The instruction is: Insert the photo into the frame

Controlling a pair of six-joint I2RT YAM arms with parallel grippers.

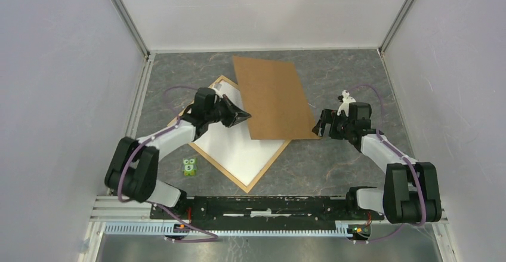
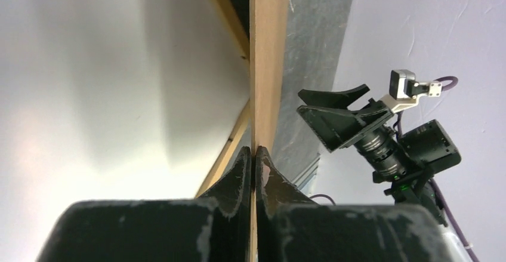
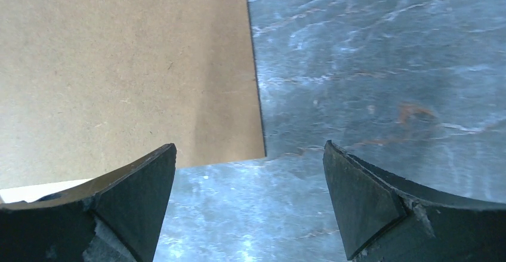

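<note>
Left pincer (image 2: 255, 156) pinches one brown board (image 1: 274, 98) (apparently raised) over one frame (image 1: 248, 187).

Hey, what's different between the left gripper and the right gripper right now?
The left gripper is shut, pinching the left edge of the brown board; the right gripper stands wide open and holds nothing. The left gripper reaches in above the frame; the right gripper sits over bare table by the board's near right corner. Both have black fingers and sit at the board's edges.
</note>
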